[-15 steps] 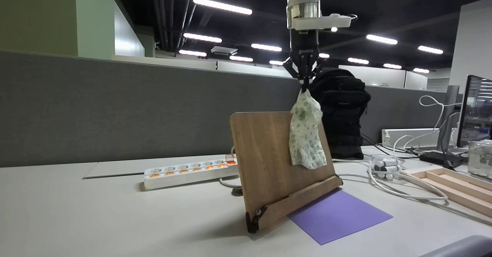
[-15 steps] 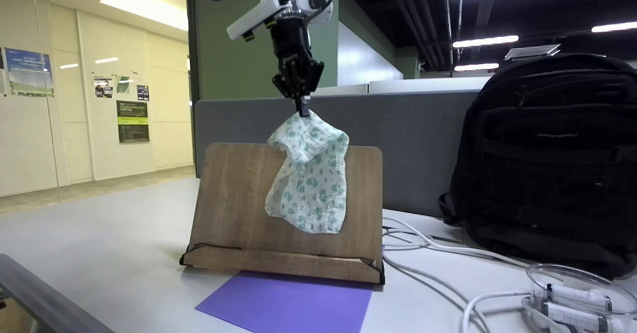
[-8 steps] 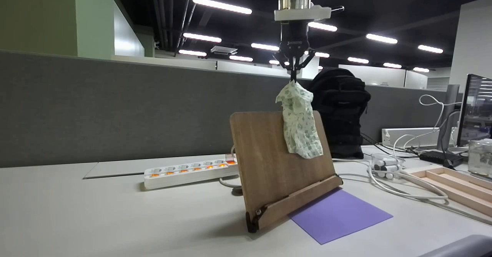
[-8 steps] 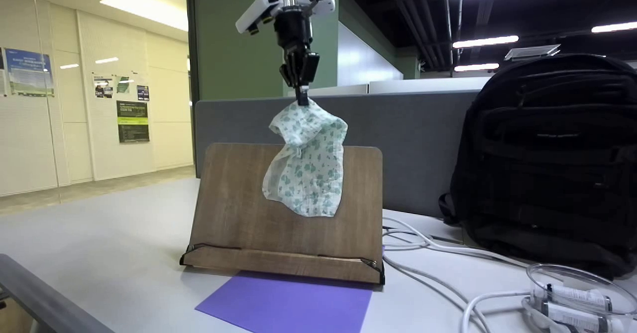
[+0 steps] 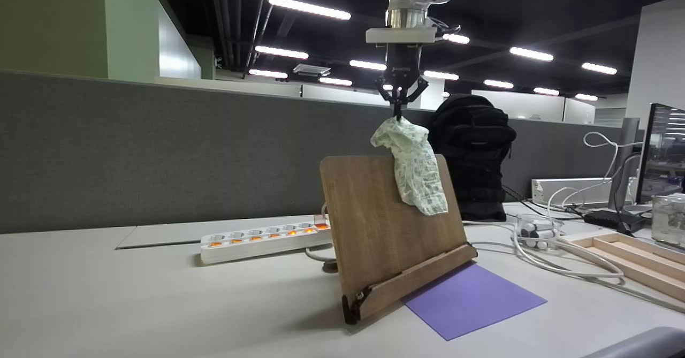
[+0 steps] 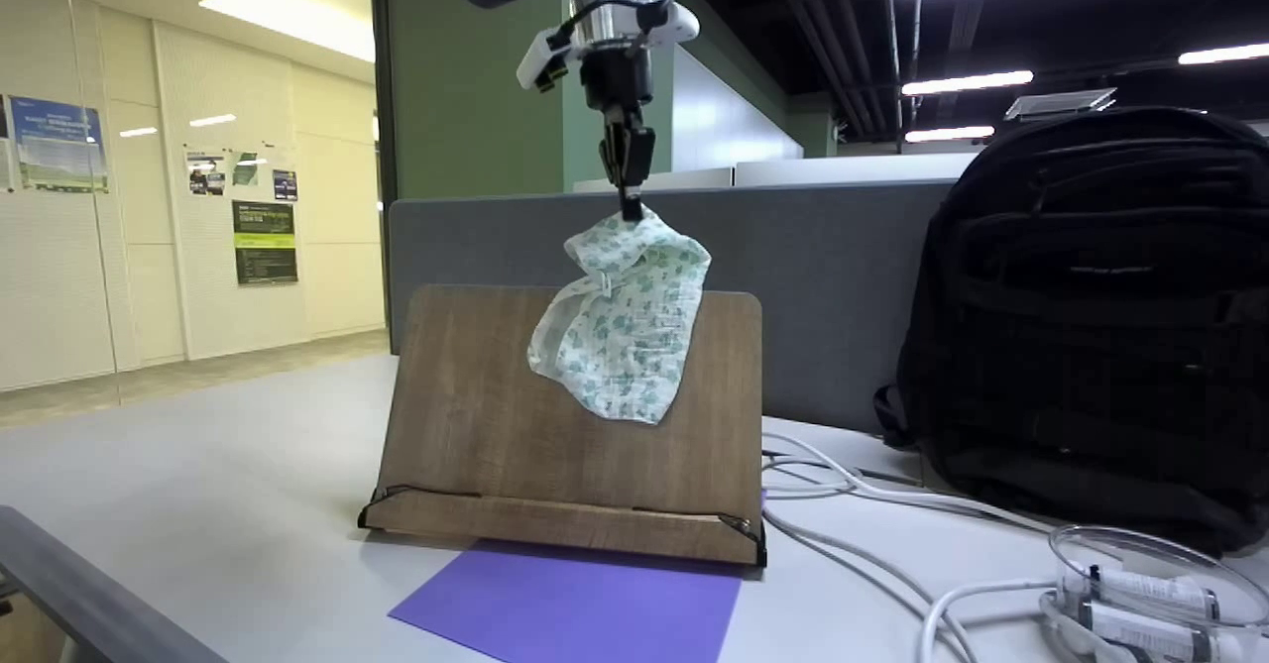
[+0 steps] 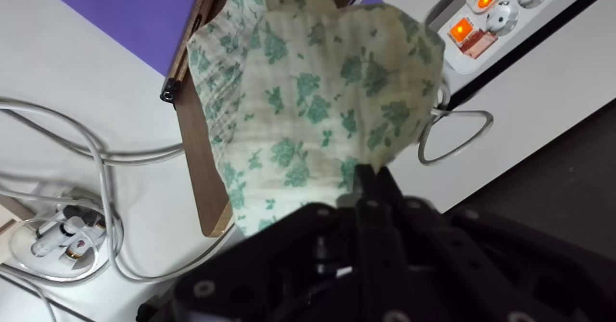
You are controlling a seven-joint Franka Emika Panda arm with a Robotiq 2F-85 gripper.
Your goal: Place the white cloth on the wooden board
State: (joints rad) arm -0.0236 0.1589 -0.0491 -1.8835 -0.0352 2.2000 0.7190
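Claw (image 5: 397,115): narrowed to a pinch, holding the top of the white cloth (image 6: 634,336).
White cloth: hangs from the claw at the wooden board (image 6: 466,405); its pinched top is above the board's upper edge, and its free lower end falls in front of the board's face, well above the foot.
Wooden board: stands tilted on the surface (image 5: 134,299), partly over a purple sheet (image 6: 585,604).
Cloth, done: by my reading, it is gripped, lifted and brought to the board.
Cloth, left: draping it there, letting go and backing the claw off; on such a slope it may slide once freed.
Cloth against board: in both exterior views the lower part seems to lean on the face, yet I cannot tell for sure whether they touch.
Cloth from the wrist: the wrist view gives the pinch up close, at the cloth's edge, and fabric reaching past the board's outline; it does not give the claw's height above the board, which both exterior views do.
Power strip (image 7: 505,19): plain in the wrist view and in an exterior view, though not in both exterior views.
Backpack (image 6: 1091,336): upright in both exterior views; I cannot make it out in the wrist view.
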